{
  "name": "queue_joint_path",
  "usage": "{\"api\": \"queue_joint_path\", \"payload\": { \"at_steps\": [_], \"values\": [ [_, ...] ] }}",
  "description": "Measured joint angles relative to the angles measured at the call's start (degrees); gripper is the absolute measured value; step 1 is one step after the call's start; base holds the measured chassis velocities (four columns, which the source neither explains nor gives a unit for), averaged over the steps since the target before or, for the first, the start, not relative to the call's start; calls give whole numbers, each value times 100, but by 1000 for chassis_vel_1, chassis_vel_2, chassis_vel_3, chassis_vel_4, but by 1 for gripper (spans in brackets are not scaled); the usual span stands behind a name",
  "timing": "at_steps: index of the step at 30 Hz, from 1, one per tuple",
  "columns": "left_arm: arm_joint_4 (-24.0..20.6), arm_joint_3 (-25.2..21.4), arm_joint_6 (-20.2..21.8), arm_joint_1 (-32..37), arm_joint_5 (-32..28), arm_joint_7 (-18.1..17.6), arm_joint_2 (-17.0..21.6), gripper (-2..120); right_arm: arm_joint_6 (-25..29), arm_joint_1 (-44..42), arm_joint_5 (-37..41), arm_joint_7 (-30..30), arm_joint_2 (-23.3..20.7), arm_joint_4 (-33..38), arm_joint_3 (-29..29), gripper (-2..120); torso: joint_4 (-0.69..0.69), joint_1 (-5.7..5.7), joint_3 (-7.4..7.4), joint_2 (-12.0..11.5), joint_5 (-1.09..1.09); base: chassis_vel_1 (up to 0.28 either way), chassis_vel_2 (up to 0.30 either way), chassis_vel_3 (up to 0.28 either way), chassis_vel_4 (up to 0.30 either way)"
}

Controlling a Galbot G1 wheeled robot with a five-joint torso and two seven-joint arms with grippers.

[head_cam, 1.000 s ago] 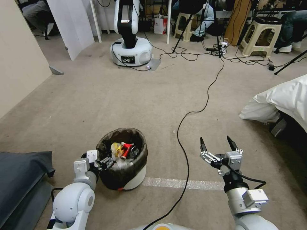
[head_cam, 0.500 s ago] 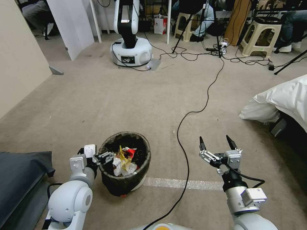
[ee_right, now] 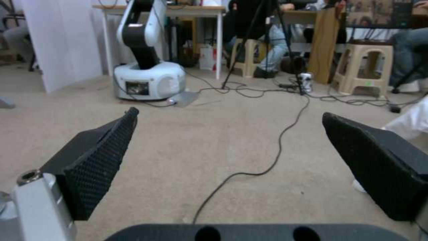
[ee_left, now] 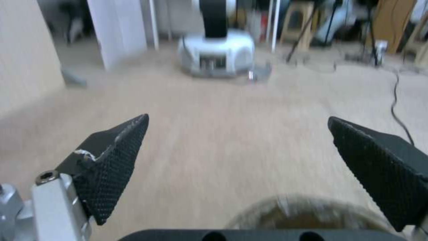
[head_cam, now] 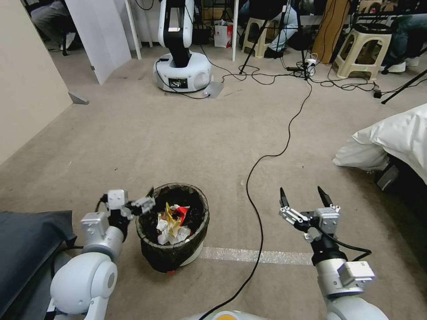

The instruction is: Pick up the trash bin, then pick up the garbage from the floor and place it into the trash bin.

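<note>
Head view: left gripper poised just beside trash bin rim, jaws spread wide, holding nothing. Right gripper held apart over carpet, equally wide, empty. Garbage jumbled inside; items hard to distinguish.

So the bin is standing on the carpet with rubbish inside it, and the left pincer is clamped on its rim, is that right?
Not quite. The bin does stand on the carpet with rubbish inside, but the left pincer is open beside the rim, gripping nothing. The left wrist view shows its fingers spread wide.
</note>
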Motion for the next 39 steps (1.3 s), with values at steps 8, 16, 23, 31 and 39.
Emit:
{"api": "queue_joint_path", "payload": {
  "at_steps": [8,16,23,31,39],
  "values": [
    [-33,81,-1390,813,732,-233,-197,100,622,-561,-223,-101,308,-57,262,100,0,0,0,0,0,0,0,0,0],
    [9,217,-2156,1486,830,-621,-153,100,962,-854,-343,-133,377,-84,427,100,0,0,-1,0,1,0,0,0,0],
    [86,250,-2493,1737,1024,-777,-192,100,1137,-972,-404,-143,398,-154,451,100,0,0,-1,0,1,0,0,0,0],
    [98,249,-2569,1831,1161,-838,-231,100,1169,-1004,-483,-89,396,-193,483,100,0,0,0,0,1,0,0,0,0],
    [99,249,-2559,1822,1160,-839,-232,100,1154,-1004,-490,-64,392,-194,482,100,0,0,-1,0,1,0,0,0,0]
  ]
}}
